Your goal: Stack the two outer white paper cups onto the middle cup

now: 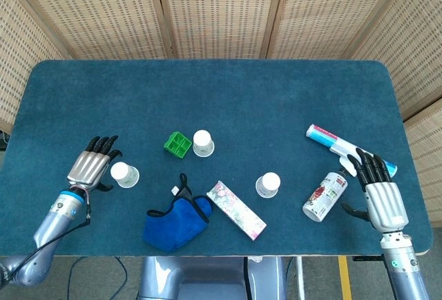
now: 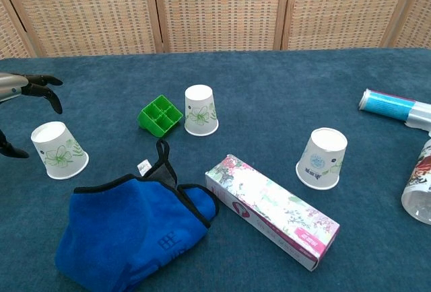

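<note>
- Three white paper cups stand upside down on the table [image 1: 228,86]: left cup [image 1: 124,173], middle cup [image 1: 203,142], right cup [image 1: 268,184]; all well apart.
- Far half of the table is open room.
- Left robot hand [image 1: 91,167] spread just beside the left cup; right robot hand [image 1: 380,196] spread near the right edge, seen only from the head view.

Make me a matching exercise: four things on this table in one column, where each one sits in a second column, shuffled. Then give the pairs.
Things:
1. green tray
2. blue cloth
3. floral box
4. spray bottle

Places:
A. lying beside the right hand
B. just left of the middle cup
C. between the blue cloth and the right-side cup
D. at the near edge, below the green tray

Pairs: 1-B, 2-D, 3-C, 4-A
</note>
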Tool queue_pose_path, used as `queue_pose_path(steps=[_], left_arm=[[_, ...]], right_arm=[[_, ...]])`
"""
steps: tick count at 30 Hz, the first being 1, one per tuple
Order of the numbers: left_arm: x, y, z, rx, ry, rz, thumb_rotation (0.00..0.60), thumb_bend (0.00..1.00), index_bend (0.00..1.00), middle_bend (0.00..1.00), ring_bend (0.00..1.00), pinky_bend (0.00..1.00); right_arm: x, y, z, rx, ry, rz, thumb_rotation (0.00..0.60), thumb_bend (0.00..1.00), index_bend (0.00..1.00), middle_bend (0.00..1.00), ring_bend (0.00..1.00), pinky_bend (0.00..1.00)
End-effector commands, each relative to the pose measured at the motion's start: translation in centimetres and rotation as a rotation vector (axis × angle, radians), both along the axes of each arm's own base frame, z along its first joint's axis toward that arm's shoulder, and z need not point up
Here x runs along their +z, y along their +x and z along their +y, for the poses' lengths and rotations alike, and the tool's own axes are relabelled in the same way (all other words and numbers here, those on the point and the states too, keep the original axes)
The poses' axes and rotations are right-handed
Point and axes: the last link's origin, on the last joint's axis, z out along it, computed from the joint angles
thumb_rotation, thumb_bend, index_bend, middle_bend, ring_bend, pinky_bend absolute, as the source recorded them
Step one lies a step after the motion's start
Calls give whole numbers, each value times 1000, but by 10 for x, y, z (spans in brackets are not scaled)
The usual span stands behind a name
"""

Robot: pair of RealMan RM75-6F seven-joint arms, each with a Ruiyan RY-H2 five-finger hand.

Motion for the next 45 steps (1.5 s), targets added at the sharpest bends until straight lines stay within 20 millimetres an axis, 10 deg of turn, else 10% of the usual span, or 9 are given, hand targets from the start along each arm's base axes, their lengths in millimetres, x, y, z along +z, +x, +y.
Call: queue_pose_path(steps=[1,8,20,45], left_arm=[[-6,-2,2,9,-7,9,600,38,295,0,0,0],[-14,0,6,21,3,-15,600,191,469,0,0,0],[-3,18,8,-43,51,-66,600,228,492,0,0,0],[-26,158,69,-216,93,-246,600,226,488,0,0,0]], right_arm=[[1,-1,0,-2,-1,-7,600,67,41,0,0,0],[2,-1,0,-2,-2,-15,600,67,44,0,0,0],[2,-1,-1,-2,-1,-17,600,67,44,0,0,0],[3,-15,-11,-56,25,-58,600,67,44,0,0,0]])
